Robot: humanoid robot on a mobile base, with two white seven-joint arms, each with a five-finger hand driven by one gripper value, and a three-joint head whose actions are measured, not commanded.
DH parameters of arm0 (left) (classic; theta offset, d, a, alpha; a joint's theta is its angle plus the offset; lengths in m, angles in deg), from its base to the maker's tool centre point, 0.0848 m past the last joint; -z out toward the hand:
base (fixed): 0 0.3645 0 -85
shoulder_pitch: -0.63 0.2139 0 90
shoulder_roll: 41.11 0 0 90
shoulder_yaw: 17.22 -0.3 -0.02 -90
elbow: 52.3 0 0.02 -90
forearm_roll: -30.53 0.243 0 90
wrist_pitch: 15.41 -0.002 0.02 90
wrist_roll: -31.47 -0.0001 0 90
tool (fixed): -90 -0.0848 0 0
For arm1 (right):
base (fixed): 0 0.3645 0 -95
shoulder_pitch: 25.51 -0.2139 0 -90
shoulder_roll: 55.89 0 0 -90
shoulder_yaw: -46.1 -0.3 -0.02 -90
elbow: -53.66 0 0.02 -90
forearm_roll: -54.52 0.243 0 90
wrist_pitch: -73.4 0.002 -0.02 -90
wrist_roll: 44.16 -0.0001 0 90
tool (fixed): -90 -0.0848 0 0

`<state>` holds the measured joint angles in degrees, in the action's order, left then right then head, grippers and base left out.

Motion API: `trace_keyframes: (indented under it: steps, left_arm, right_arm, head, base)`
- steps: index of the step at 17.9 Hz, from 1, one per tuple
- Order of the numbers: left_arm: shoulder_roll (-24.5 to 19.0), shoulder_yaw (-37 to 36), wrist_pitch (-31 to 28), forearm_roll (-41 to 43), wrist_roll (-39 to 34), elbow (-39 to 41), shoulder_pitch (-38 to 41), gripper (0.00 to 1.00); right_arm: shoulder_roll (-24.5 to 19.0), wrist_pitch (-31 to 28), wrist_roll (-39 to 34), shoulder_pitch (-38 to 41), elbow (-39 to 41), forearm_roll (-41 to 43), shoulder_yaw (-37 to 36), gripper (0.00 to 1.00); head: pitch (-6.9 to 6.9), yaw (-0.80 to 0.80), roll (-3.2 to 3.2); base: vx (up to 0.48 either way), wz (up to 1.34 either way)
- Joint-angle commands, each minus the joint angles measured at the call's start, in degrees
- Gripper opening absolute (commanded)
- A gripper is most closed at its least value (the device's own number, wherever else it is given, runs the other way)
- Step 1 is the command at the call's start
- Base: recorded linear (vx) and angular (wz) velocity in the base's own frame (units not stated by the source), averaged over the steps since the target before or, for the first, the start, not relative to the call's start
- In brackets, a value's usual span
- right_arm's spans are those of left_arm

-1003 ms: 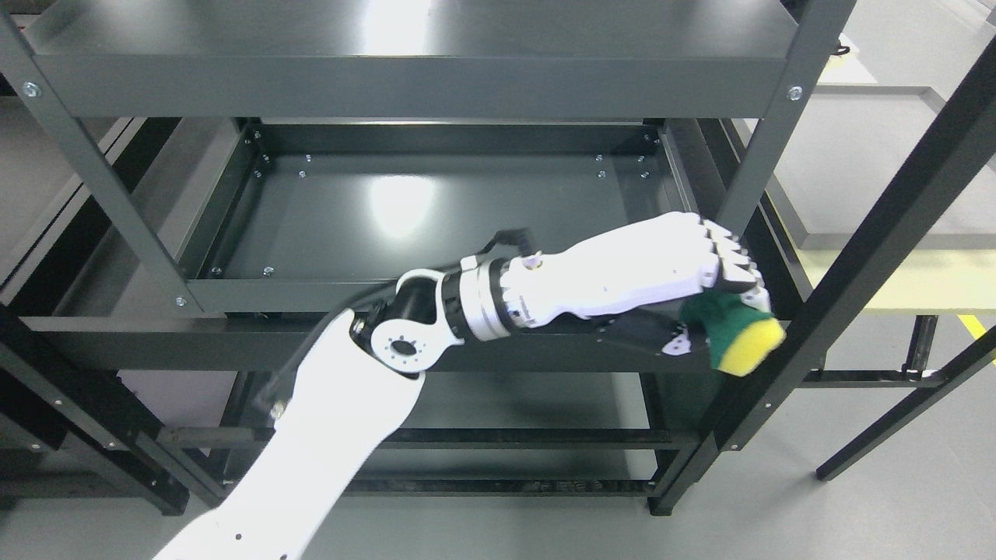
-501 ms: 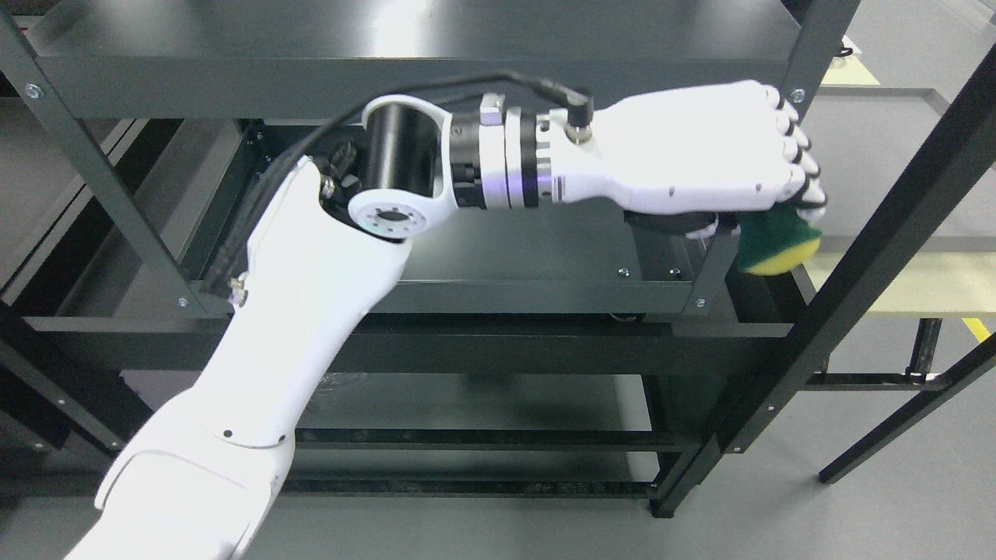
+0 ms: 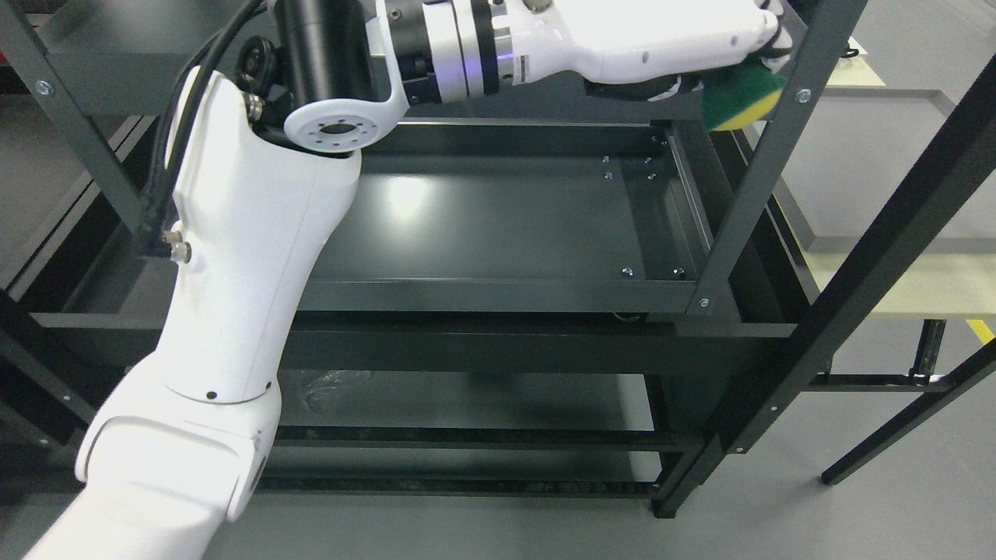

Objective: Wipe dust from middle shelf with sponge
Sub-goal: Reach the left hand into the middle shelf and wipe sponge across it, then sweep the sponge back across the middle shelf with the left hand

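My left arm rises from the lower left and reaches across the top of the picture. Its white hand (image 3: pixel 747 54) is shut on a green and yellow sponge (image 3: pixel 741 98), held high at the upper right beside the rack's front right post (image 3: pixel 766 159). The sponge hangs above the right end of the dark middle shelf (image 3: pixel 482 210) and does not touch it. The fingertips are partly cut off by the picture's top edge. My right hand is out of view.
The dark metal rack has a top shelf (image 3: pixel 117 47), a lower shelf (image 3: pixel 482 400) and slanted posts. A black frame bar (image 3: pixel 879 233) crosses diagonally at the right. A pale table (image 3: pixel 895 284) stands beyond it, over grey floor.
My left arm has lifted the sponge from below the middle shelf's front right corner up to the level of the top shelf. The hand stays shut on it.
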<state>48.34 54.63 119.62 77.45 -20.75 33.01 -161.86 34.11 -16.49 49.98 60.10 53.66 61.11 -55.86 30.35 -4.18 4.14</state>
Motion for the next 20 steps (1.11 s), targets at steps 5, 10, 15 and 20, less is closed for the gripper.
trace_keyframes:
  steps: [5, 10, 15, 20]
  left_arm:
    - [-11.65, 10.42, -0.03, -4.19, -0.07, 0.64, 7.26, 0.0]
    - [-22.62, 9.71, -0.03, -11.93, -0.25, 1.43, 10.6, 0.0]
    - [-32.73, 12.61, -0.03, -18.08, -0.16, 3.98, 13.85, 0.0]
    - [-44.68, 18.13, -0.03, -24.85, -0.25, 6.88, 18.07, 0.0]
  right_arm:
    - [1.0, -4.15, -0.01, 0.0, 1.0, 0.0, 0.0, 1.0]
    - [1.0, -4.15, -0.01, 0.0, 1.0, 0.0, 0.0, 1.0]
    - [1.0, -4.15, -0.01, 0.0, 1.0, 0.0, 0.0, 1.0]
    - [1.0, -4.15, -0.01, 0.0, 1.0, 0.0, 0.0, 1.0]
  head:
    - [0.0, 0.0, 0.0]
    - [0.0, 0.0, 0.0]
    - [0.0, 0.0, 0.0]
    - [0.0, 0.0, 0.0]
  base:
    - [0.006, -0.02]
    - [0.0, 0.0]
    - [0.0, 0.0]
    - [0.0, 0.0]
